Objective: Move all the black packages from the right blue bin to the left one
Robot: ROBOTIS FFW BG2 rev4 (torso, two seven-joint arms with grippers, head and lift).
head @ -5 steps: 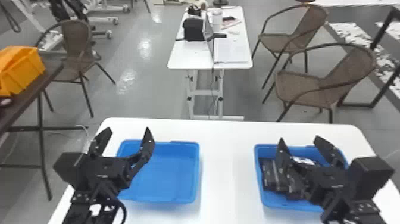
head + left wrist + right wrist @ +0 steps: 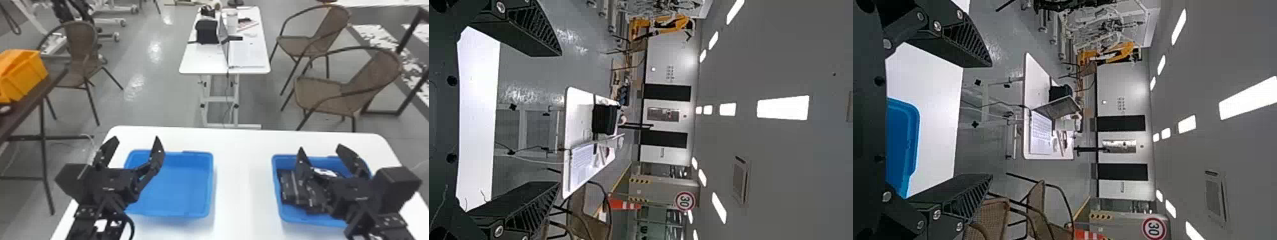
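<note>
In the head view my left gripper [image 2: 134, 150] stands open over the left part of the left blue bin [image 2: 209, 185], whose visible floor holds nothing. My right gripper [image 2: 322, 153] is open above the right blue bin [image 2: 276, 178], nothing between its fingers. Several black packages [image 2: 289, 188] lie in that bin's left part, partly hidden behind the right gripper; a white patch shows among them. In the left wrist view the left gripper [image 2: 556, 120] has its fingers wide apart. The right wrist view shows the right gripper [image 2: 990, 120] spread too, beside the right bin's edge [image 2: 910, 145].
Both bins rest on a white table [image 2: 242, 178], with a strip of tabletop between them. Farther off stand another white table [image 2: 191, 60] with a laptop, wicker chairs [image 2: 325, 92], and a dark side table with an orange bin [image 2: 25, 75] at the left.
</note>
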